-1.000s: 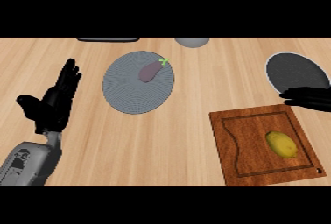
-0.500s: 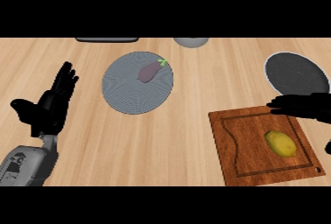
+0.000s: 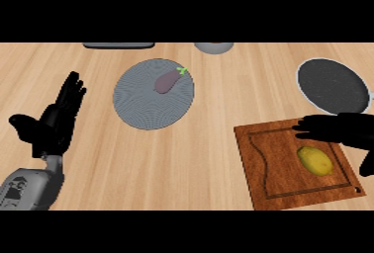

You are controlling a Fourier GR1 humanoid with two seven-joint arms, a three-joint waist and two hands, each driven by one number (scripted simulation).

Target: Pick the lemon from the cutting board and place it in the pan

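Note:
A yellow lemon (image 3: 315, 161) lies on the brown wooden cutting board (image 3: 274, 168) at the lower right. The dark round pan (image 3: 333, 85) with a pale rim sits on the counter beyond the board, at the right edge. My right hand (image 3: 342, 130) comes in from the right and hovers over the board's far edge, fingers spread and pointing left, just above the lemon and not touching it. My left hand (image 3: 53, 124) rests open at the left edge, fingers up.
A grey plate (image 3: 142, 106) holding a purple eggplant (image 3: 166, 81) lies left of centre. A grey bowl (image 3: 214, 47) and a dark flat object (image 3: 118, 45) sit at the far edge of the counter.
My right hand has moved left and toward me, from beside the pan to over the board's far edge above the lemon. The left hand has hardly moved.

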